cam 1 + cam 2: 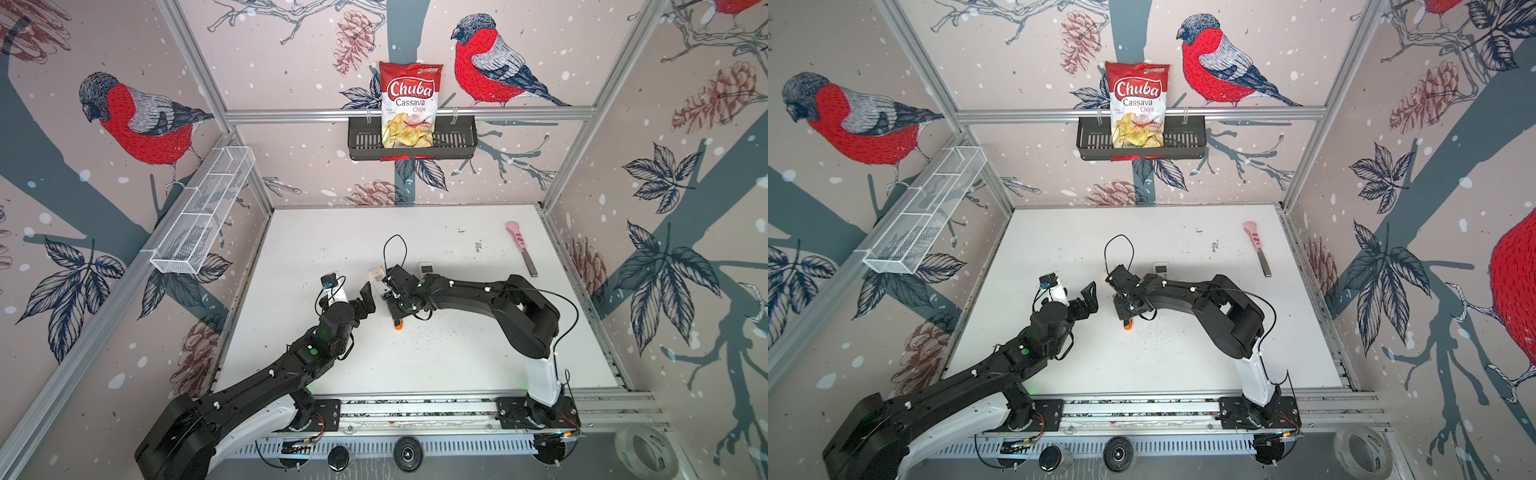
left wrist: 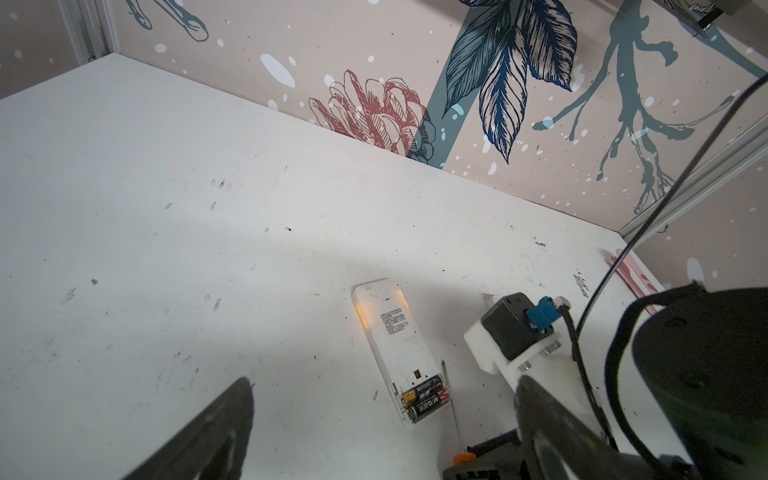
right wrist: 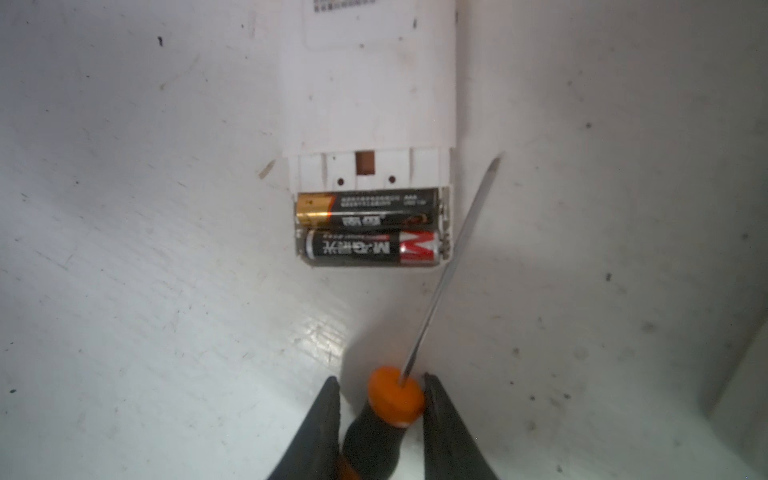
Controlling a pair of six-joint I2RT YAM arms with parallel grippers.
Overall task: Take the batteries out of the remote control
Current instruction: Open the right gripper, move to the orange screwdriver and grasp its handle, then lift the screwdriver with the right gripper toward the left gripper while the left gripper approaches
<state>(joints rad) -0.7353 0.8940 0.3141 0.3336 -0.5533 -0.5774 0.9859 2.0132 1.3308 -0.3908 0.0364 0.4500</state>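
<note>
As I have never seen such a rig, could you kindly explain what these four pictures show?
Two robot arms stand at the near edge of a white table. Two pictures look down from overhead, side by side; the other two come from a camera on each arm's wrist. On the table lie a white remote, back up, cover off, with two batteries inside, and a pink-handled tool near the right wall. The left claw is open and empty. The right claw straddles the handle of a screwdriver, whose shaft lies beside the remote; whether it grips I cannot tell.
</note>
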